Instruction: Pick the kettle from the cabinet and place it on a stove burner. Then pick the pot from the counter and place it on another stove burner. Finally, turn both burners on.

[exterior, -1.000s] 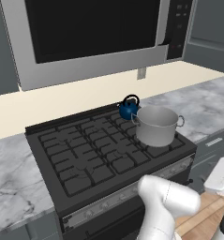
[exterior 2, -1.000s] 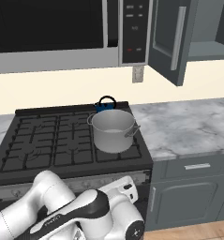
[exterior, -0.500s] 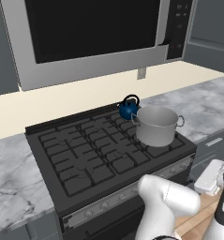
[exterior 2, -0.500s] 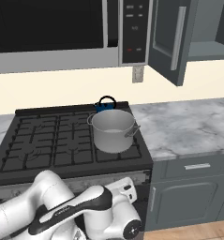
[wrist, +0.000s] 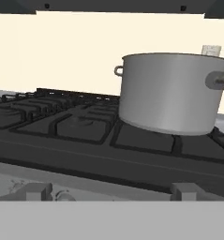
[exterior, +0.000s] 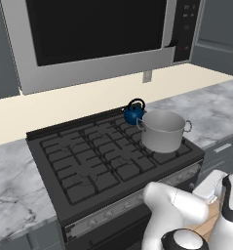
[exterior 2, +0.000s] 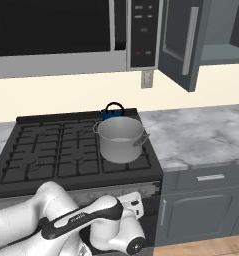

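Observation:
The small dark-blue kettle [exterior: 134,114] [exterior 2: 111,111] stands on the back right burner of the black stove [exterior: 84,166] [exterior 2: 46,155]. Right in front of it, the wide grey pot [exterior: 163,131] [exterior 2: 121,139] [wrist: 172,91] sits on the front right burner. My gripper [wrist: 111,191] hangs low at the stove's front edge, level with the silver knob strip [exterior: 132,201], facing the pot. Its fingertips [wrist: 38,191] stand wide apart, open, with nothing between them. The cabinet [exterior 2: 211,35] at the upper right has its door [exterior 2: 183,45] swung open, and its shelf is bare.
A silver-black microwave [exterior: 93,34] [exterior 2: 51,25] hangs over the stove. The marble counter [exterior 2: 201,135] [exterior: 13,195] runs on both sides, over dark grey drawer fronts [exterior 2: 208,177]. A wall outlet [exterior 2: 147,78] sits behind the stove. The left burners are free.
My hand has edged a little leftward, closer to the stove's front, and the arm has shifted with it. Kettle and pot have not moved.

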